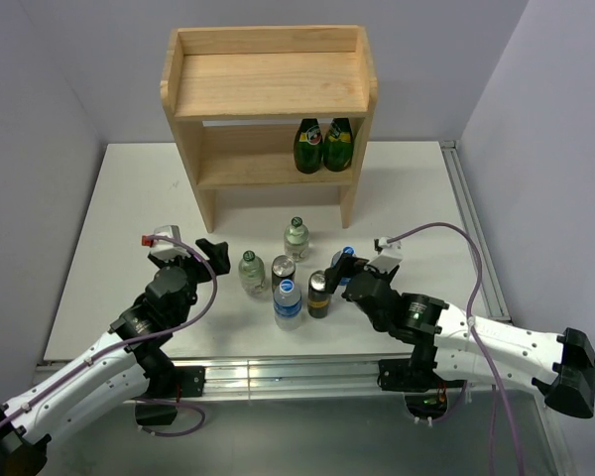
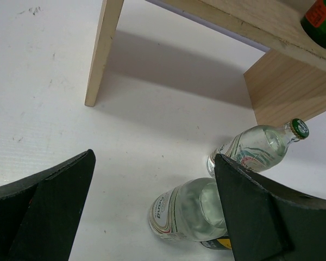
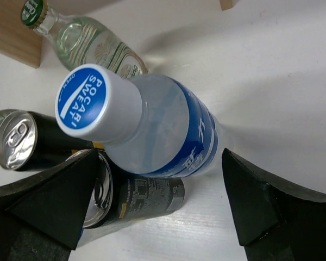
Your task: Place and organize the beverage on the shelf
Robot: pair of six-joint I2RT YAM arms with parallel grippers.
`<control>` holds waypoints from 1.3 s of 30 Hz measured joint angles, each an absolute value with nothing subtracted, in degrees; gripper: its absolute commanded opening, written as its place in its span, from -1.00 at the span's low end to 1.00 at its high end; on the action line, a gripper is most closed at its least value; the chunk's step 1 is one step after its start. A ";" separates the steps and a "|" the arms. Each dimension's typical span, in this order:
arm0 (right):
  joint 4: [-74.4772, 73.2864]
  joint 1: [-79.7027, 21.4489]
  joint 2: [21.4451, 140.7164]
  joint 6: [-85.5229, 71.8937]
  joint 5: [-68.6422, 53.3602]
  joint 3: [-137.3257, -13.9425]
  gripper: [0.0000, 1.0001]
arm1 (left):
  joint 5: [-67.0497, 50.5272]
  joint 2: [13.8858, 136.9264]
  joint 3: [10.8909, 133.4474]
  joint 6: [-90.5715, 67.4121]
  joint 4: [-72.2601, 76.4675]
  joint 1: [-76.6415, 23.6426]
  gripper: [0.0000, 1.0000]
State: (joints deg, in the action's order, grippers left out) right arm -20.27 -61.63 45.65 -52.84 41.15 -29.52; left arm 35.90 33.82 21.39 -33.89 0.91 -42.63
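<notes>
The wooden shelf (image 1: 268,84) stands at the back of the white table. Six drinks cluster in front of it: two clear glass green-capped bottles (image 1: 296,239) (image 1: 252,272), two dark cans (image 1: 283,268) (image 1: 318,295) and two blue-labelled water bottles (image 1: 288,303) (image 1: 346,258). My left gripper (image 1: 216,254) is open, just left of the nearer glass bottle (image 2: 187,212), which shows close to its right finger (image 2: 266,212). My right gripper (image 1: 337,274) is open too, and its fingers straddle the blue-capped water bottle (image 3: 152,130) without touching it. A can (image 3: 141,196) lies just beyond its left finger (image 3: 49,201).
Two dark green bottles (image 1: 310,146) (image 1: 338,145) stand at the right end of the shelf's lower tier. The shelf's left leg (image 2: 103,51) stands ahead of the left gripper. A metal rail (image 1: 278,375) runs along the table's near edge, and grey walls close in both sides.
</notes>
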 measured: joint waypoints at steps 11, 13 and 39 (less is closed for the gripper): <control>-18.22 -61.63 46.59 -54.04 46.13 -28.18 1.00 | 35.86 34.37 20.80 -33.89 1.52 -42.70 0.95; -18.39 -61.63 46.15 -54.22 46.11 -27.99 1.00 | 35.86 34.39 20.80 -33.89 1.74 -42.70 0.95; -16.14 -64.77 40.07 -48.73 41.80 -26.55 1.00 | 35.88 36.38 20.80 -33.89 3.64 -42.74 0.95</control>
